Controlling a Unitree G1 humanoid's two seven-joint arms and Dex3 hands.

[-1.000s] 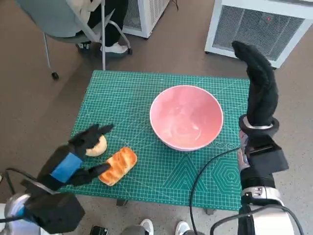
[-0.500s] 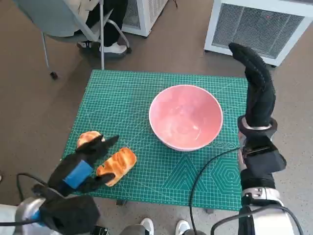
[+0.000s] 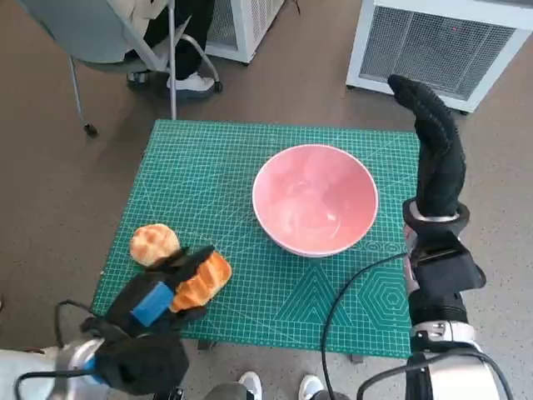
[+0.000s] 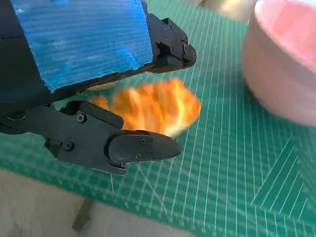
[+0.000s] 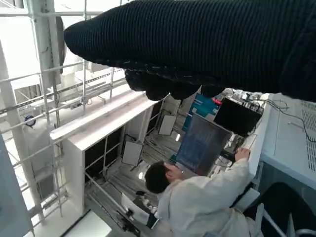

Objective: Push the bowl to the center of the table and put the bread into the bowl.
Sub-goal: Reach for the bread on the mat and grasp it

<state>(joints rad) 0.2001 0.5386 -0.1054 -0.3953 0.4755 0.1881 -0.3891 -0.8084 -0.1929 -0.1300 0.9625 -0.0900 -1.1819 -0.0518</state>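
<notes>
A pink bowl (image 3: 315, 198) stands on the green mat (image 3: 216, 158), right of its middle; it also shows as a pink bowl (image 4: 286, 64) in the left wrist view. A long glazed bread (image 3: 206, 277) lies near the mat's front left, with a round bun (image 3: 155, 243) just left of it. My left hand (image 3: 160, 293) hovers at the bread's near end, fingers spread. In the wrist view the bread (image 4: 153, 106) shows between the fingers (image 4: 138, 147), not clearly touched. My right hand (image 3: 433, 146) is raised past the mat's right edge, fingers straight, holding nothing.
A chair (image 3: 117, 42) with a seated person's feet (image 3: 193, 81) stands beyond the far left corner. White grilled units (image 3: 433, 42) stand behind the table. A black cable (image 3: 354, 283) crosses the mat's near right part. A person (image 5: 197, 197) appears in the right wrist view.
My left hand has moved down, uncovering the round bun and ending at the long bread. The right hand has barely moved.
</notes>
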